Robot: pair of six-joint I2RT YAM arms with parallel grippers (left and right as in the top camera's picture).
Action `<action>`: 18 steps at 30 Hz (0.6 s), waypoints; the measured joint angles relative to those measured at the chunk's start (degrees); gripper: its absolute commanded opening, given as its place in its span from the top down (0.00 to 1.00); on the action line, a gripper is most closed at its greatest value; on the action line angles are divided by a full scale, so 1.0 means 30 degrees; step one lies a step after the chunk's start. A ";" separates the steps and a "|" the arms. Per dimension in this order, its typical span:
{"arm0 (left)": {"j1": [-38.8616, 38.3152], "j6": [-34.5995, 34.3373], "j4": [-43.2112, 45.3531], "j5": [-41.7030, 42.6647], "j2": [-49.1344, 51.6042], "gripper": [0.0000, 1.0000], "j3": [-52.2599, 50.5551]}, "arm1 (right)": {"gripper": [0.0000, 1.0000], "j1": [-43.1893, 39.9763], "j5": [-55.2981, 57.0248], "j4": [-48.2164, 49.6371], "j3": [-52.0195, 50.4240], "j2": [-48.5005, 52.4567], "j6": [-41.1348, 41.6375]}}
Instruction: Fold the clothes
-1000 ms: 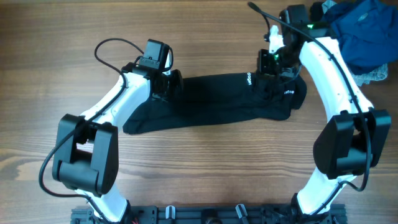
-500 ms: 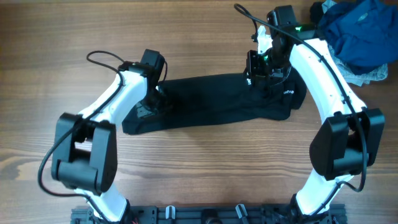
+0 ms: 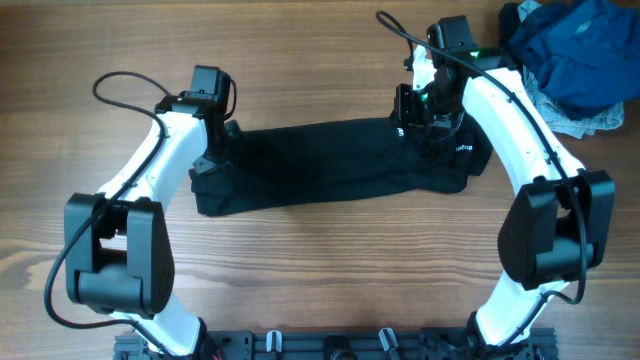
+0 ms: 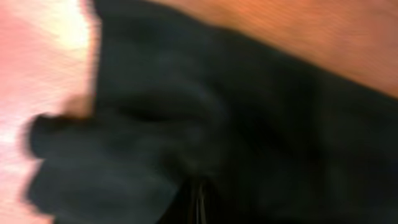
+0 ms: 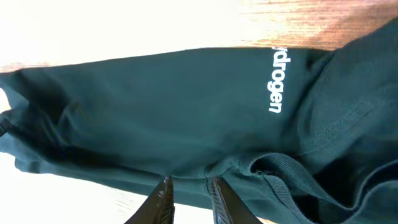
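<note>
A black garment with white lettering lies stretched left to right across the wooden table. My left gripper is at its bunched left end. In the blurred left wrist view the fingers are pressed together in dark cloth. My right gripper is above the garment's upper right part, near the lettering. In the right wrist view its fingers are close together with nothing between them.
A pile of blue clothes lies at the far right corner, over a pale patterned cloth. A black rail runs along the table's front edge. Bare wood lies in front of the garment.
My left gripper has moved left along the garment, and the left end has bunched up squarer. My right gripper has shifted a little left and then held still.
</note>
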 measured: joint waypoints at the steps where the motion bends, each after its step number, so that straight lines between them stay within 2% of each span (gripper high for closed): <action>1: -0.0087 0.0138 0.0299 0.0692 0.0000 0.96 0.0000 | 0.79 0.0000 0.0000 0.0146 -0.0219 0.0000 0.0058; 9: -0.0102 0.0699 0.1100 0.2157 0.0131 0.96 0.0007 | 0.80 0.0000 0.0000 0.0561 -0.0721 0.0000 0.0204; 13: -0.0102 0.0750 0.0357 0.2171 0.1938 0.96 0.0000 | 0.80 0.0000 0.0000 0.0503 -0.0721 0.0000 0.0204; 18: -0.0058 0.0809 -0.1814 0.1836 0.2091 0.96 0.0000 | 0.80 0.0000 0.0000 0.0503 -0.0721 0.0000 0.0204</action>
